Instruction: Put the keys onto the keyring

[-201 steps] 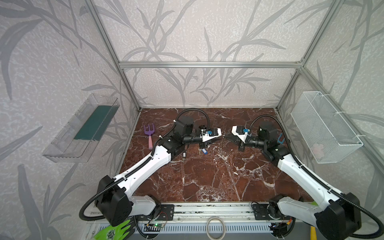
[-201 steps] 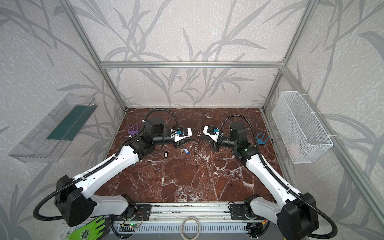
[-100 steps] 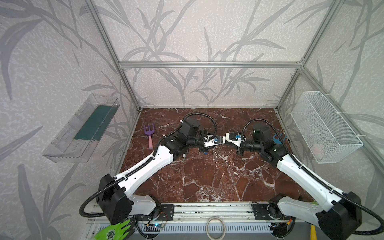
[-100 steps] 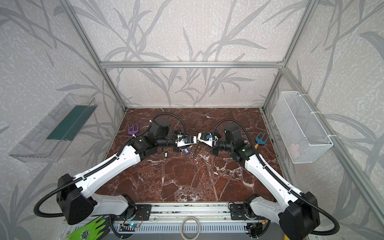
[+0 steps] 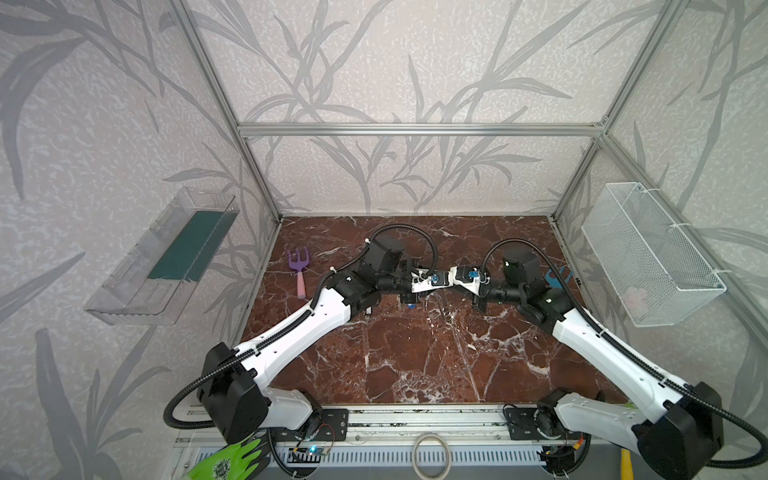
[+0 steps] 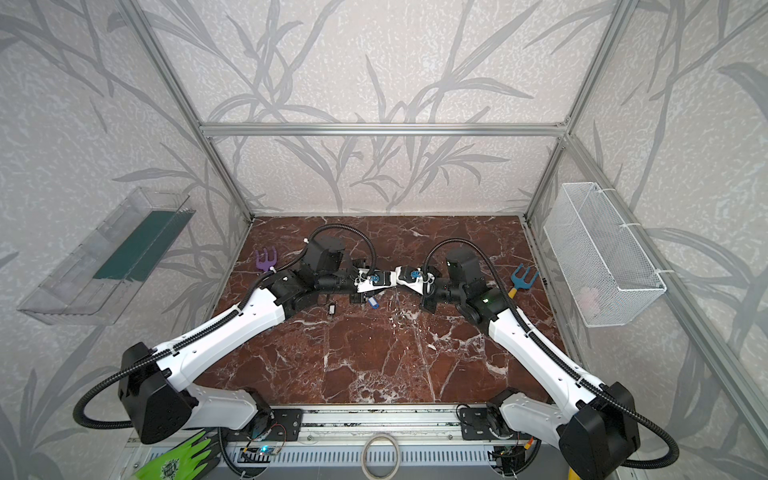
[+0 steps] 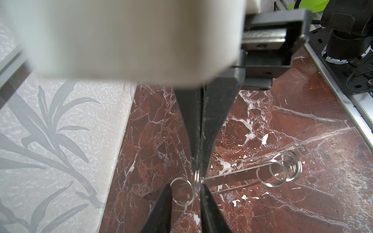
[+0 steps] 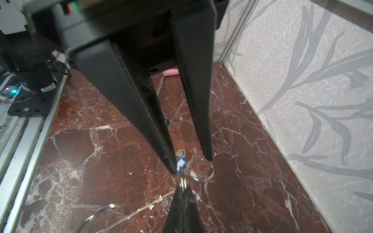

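My right gripper (image 8: 182,188) is shut on one wire loop of the keyring (image 7: 232,177), a flat grey plate that hangs edge-on just above the marble, with more loops (image 7: 282,171) at its far end. My left gripper (image 7: 185,191) faces it tip to tip. It is open, and its fingers (image 7: 165,201) straddle the neighbouring loop (image 7: 182,191). One of the keys, with a blue tag (image 8: 180,161) (image 5: 410,306), lies on the floor just below the grippers. The other key, black and white (image 6: 331,308), lies further left beside the left arm.
A purple toy fork (image 5: 300,270) lies at the back left and a blue one (image 5: 557,276) at the back right. A wire basket (image 5: 648,253) hangs on the right wall and a clear shelf (image 5: 166,257) on the left. A pale ring (image 5: 431,455) and a green glove (image 5: 232,459) sit on the front rail.
Both grippers have moved inward and now meet tip to tip at mid-table. The left jaws have narrowed around a loop. The right stays shut on the keyring.
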Action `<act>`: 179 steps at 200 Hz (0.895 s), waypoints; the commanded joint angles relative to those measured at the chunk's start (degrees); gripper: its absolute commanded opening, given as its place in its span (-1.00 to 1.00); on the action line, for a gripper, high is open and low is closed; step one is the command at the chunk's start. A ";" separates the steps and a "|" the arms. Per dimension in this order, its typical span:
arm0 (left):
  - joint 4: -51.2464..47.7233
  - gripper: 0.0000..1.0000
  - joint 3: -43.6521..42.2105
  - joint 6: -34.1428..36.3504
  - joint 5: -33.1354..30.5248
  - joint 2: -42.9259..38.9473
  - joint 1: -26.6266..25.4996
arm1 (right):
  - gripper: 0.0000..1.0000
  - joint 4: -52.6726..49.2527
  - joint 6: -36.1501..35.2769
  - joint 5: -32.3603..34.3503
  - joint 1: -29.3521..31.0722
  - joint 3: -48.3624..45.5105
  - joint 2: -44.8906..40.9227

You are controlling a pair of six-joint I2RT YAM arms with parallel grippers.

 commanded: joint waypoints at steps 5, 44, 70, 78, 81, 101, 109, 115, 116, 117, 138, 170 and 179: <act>-0.96 -0.52 2.04 -0.21 0.97 1.83 -0.44 | -1.00 2.25 1.06 -1.40 0.62 2.55 -0.19; 0.28 -0.51 1.68 -2.55 0.38 1.90 -0.28 | -1.00 4.37 1.86 -1.08 0.53 1.76 -0.62; 1.99 -0.50 0.60 -6.35 1.12 0.62 1.08 | -1.00 5.92 1.80 -0.73 0.05 0.32 -1.15; 1.99 -0.50 0.33 -7.09 1.57 0.31 1.52 | -1.00 6.34 1.69 -0.47 -0.09 0.00 -1.24; 1.99 -0.50 0.27 -7.40 1.63 0.28 1.61 | -1.00 6.39 1.61 -0.37 -0.09 -0.08 -1.24; 1.35 -0.48 0.29 -9.27 2.57 0.01 1.82 | -1.00 6.84 0.76 -0.61 -0.06 -0.52 -1.40; 0.97 -0.47 0.39 -9.83 2.87 0.05 1.81 | -1.00 7.75 0.87 -0.62 -0.04 -0.92 -1.66; 0.54 -0.47 0.61 -10.19 3.08 0.18 1.88 | -1.00 8.37 0.89 -0.62 -0.08 -1.15 -1.85; 0.43 -0.47 0.63 -10.22 3.13 0.18 1.93 | -1.00 8.44 0.85 -0.62 -0.06 -1.20 -1.90; 0.33 -0.46 0.65 -10.24 3.11 0.14 1.91 | -1.00 8.61 0.82 -0.62 -0.06 -1.28 -1.94; -0.38 -0.45 0.88 -10.45 3.15 0.22 2.06 | -1.00 8.25 0.25 -0.35 -0.04 -1.30 -2.15; -0.79 -0.44 1.69 -10.65 3.86 0.78 2.03 | -1.00 7.73 -0.07 -0.55 -0.09 -1.16 -2.11; -1.15 -0.44 2.04 -10.65 4.21 0.99 2.05 | -1.00 7.89 0.06 -0.61 -0.04 -1.17 -2.24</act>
